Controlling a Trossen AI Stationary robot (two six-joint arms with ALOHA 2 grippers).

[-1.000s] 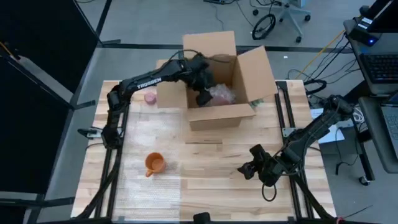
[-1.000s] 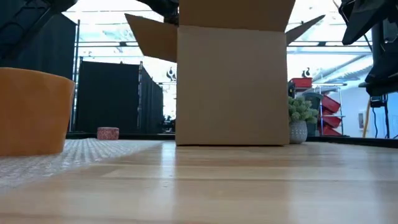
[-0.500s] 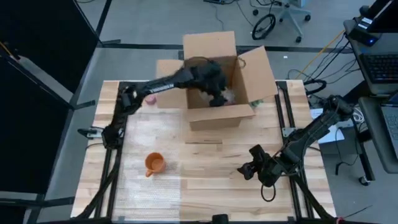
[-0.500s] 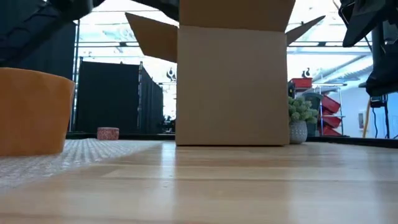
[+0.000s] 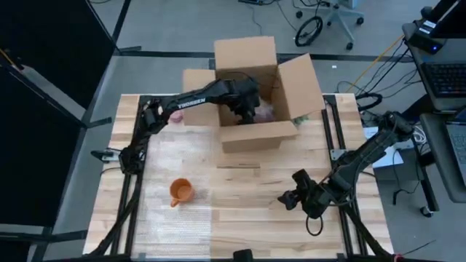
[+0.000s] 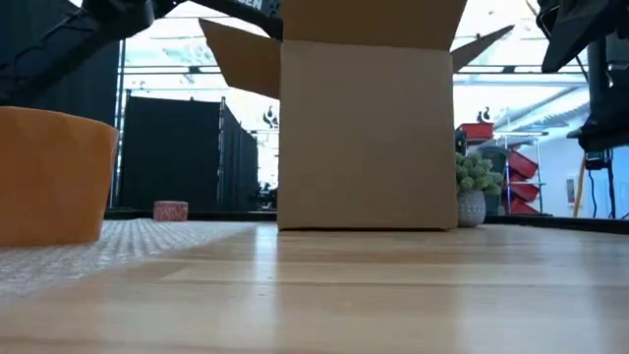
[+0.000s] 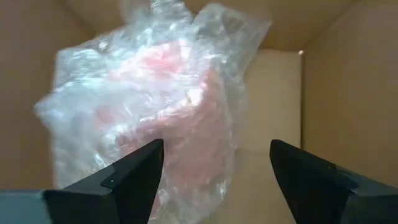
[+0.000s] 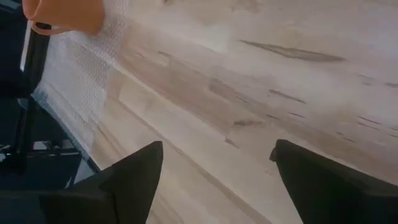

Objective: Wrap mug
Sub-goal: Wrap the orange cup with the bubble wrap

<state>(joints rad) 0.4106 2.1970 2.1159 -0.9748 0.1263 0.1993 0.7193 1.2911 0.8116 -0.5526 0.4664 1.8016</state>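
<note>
One wrapped bundle (image 7: pixel 155 106) already down in the cardboard box (image 5: pixel 256 87) at upper centre of the high view: something pink swathed in bubble wrap, probably a mug finished with. Left gripper (image 5: pixel 245 110) reaching into the box, fingers (image 7: pixel 124 180) apart just above the bundle, nothing held. One orange mug (image 5: pixel 180 192) unwrapped, standing lower left on the bubble wrap sheet (image 5: pixel 178 185) spread over the wooden surface (image 5: pixel 247 204). So, at a guess, partly done: wrapping of the orange mug not begun. Right gripper (image 5: pixel 290 198) waiting low at lower right of centre, fingers (image 8: pixel 124 180) spread, empty, well apart from the mug. Small pink thing (image 5: pixel 175 115) left of the box, too small to identify.
</note>
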